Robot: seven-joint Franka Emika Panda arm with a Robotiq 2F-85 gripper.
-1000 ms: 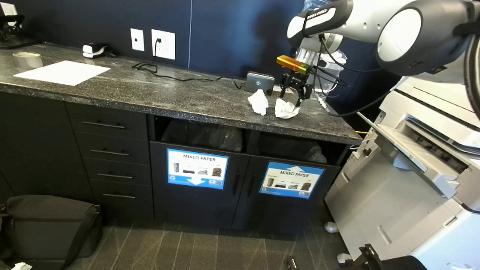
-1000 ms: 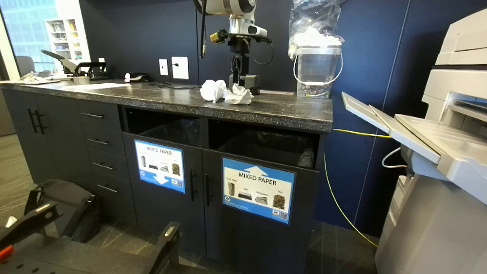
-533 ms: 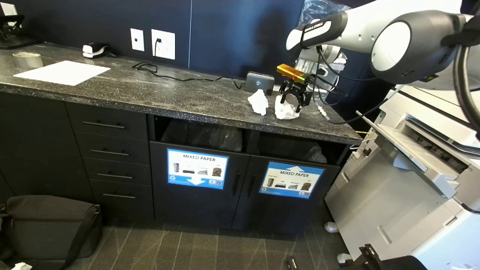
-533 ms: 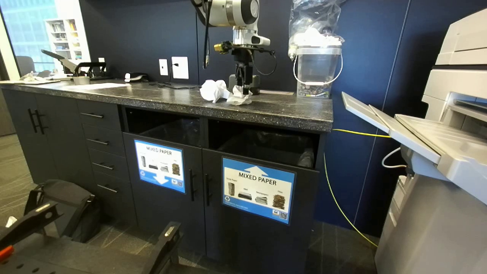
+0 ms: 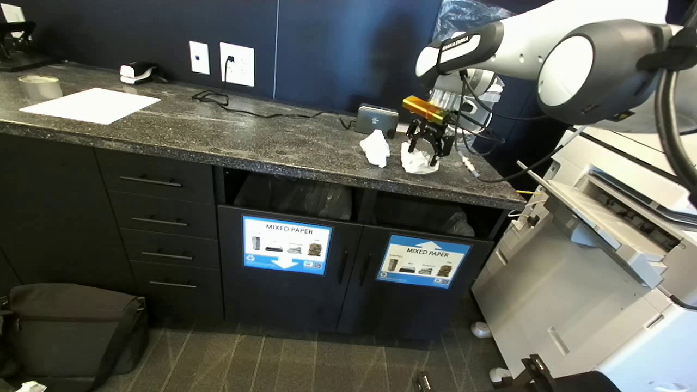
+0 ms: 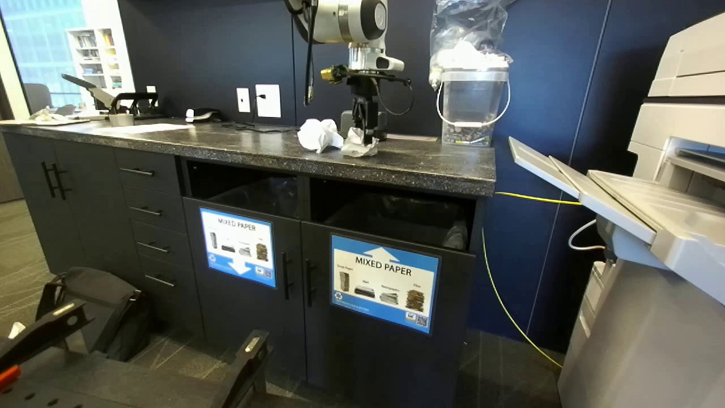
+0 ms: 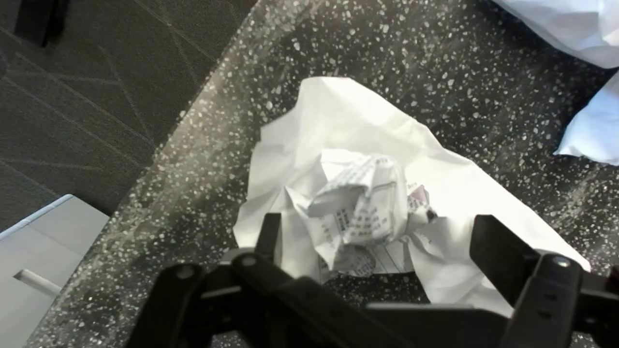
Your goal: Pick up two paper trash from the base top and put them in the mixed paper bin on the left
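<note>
Two crumpled white paper wads lie close together on the dark speckled base top (image 5: 256, 136). My gripper (image 5: 423, 154) is down at the wad nearer the printer (image 5: 418, 163), fingers spread wide on either side of its middle. In the wrist view this wad (image 7: 372, 198) shows printed text between the fingers (image 7: 271, 237), and its edges spread past them. Parts of it are covered by the gripper. The second wad (image 6: 316, 136) sits beside it, untouched, and only partly in the wrist view. Below the counter, the left mixed paper bin (image 5: 297, 196) has an open slot with a plastic liner.
A small grey box (image 5: 377, 120) stands behind the wads, with a black cable running left. A clear bucket (image 6: 474, 102) stands by the wall, and a printer (image 5: 577, 272) flanks the counter's end. Farther left lie a white sheet (image 5: 92, 105) and a tape roll (image 5: 41, 87).
My gripper has come down from above the wad to around it, fingers staying wide. That wad has slid slightly toward the printer end. The second wad has stayed put.
</note>
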